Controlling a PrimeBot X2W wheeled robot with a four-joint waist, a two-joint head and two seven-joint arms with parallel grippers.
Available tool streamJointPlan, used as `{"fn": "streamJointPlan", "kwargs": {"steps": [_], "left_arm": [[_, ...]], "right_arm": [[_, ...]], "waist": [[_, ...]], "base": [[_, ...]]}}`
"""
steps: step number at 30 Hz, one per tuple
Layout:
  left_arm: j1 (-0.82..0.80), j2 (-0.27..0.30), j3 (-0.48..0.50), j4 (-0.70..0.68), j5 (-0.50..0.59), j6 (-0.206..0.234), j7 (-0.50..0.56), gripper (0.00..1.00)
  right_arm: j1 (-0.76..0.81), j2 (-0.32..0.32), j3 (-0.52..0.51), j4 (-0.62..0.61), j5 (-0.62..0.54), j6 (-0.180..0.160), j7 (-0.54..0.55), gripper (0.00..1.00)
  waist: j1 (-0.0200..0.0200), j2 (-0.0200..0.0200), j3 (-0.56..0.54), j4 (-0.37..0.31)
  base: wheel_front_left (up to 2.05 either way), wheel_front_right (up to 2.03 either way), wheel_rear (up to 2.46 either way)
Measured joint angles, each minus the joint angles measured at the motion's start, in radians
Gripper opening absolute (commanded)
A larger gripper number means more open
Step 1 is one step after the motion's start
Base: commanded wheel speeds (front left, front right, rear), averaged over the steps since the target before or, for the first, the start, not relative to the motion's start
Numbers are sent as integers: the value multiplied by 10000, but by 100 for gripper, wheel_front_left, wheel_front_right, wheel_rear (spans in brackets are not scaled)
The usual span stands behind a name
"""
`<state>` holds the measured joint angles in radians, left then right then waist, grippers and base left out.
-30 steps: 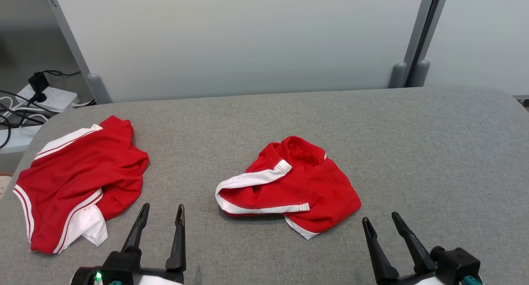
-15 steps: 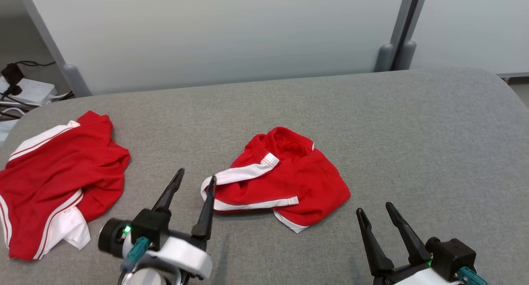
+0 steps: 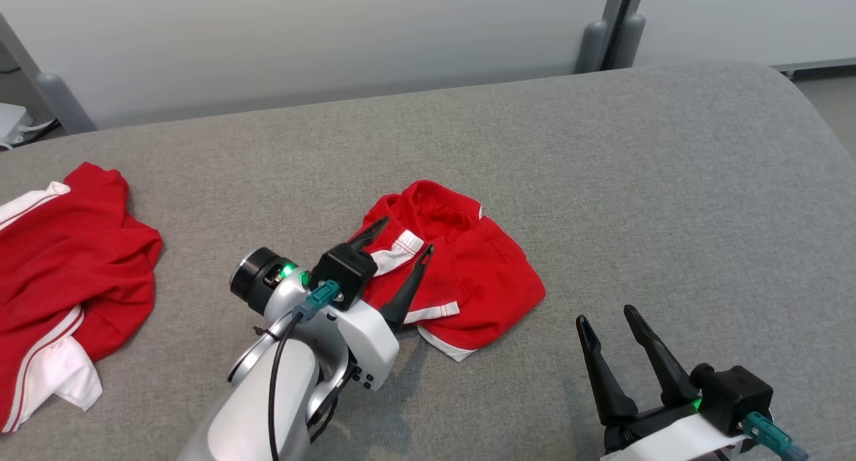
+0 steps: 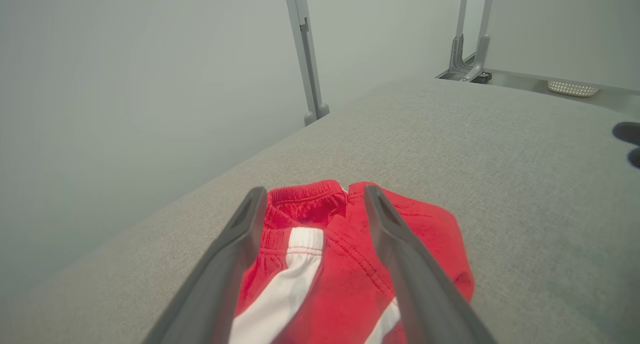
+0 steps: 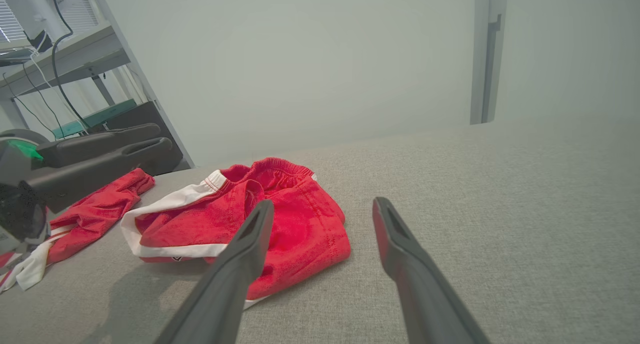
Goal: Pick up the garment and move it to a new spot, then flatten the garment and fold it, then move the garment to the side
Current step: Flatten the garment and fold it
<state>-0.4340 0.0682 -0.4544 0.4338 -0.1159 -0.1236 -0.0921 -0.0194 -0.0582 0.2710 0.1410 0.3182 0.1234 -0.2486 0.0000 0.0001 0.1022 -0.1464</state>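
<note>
Garment (image 3: 468, 273): which way does it lie from the left gripper (image 3: 406, 235)?

– Straight under and ahead of it. The two fingers stand wide apart with nothing between them. They straddle the white side stripe (image 4: 290, 274), and the waistband (image 4: 305, 201) sits just past their tips. In the right wrist view the fingers look raised above the cloth, though I cannot rule out contact.

And the bundle itself?

– Crumpled in the middle of the grey table (image 3: 635, 180). I judge it longer from the white-striped fold on the left to the right corner, at an angle to the left fingers.

The right gripper (image 3: 604, 315)?

– Spread and empty, near the front edge, off the garment's near-right corner and apart from it. The left arm is clearly nearer, so the pick looks like its job: lower and pinch near the waistband. A second red garment (image 3: 67, 267) lies well off to the left.
</note>
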Motion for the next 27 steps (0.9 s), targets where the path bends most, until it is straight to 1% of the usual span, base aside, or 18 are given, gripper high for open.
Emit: {"fn": "streamJointPlan", "kwargs": {"steps": [4, 10, 14, 19, 27], "left_arm": [[-636, 180, -238, 470, -180, -2, 606, 100], [-1314, 176, -552, 1045, -198, -69, 1513, 100], [-1517, 184, -713, 1260, -163, -61, 1858, 100], [-1698, 221, -826, 1434, -56, 69, 2065, 100], [-1697, 391, -963, 1444, -56, 207, 2341, 100]], "right_arm": [[-183, -2, 12, -23, 82, 0, 2, 100], [-286, 2, 52, -23, 157, 0, 2, 100], [-373, 6, 54, -29, 159, 2, 2, 100], [-379, 10, 119, -27, 190, 2, 0, 100], [-380, 12, 136, -25, 245, 0, 0, 100]], "waist": [[0, 0, 264, -206], [0, 0, 594, -473], [0, 0, 702, -566], [0, 0, 797, -673], [0, 0, 769, -611]], "base": [[0, 0, 0], [0, 0, 0], [0, 0, 0], [0, 0, 0], [0, 0, 0]]}}
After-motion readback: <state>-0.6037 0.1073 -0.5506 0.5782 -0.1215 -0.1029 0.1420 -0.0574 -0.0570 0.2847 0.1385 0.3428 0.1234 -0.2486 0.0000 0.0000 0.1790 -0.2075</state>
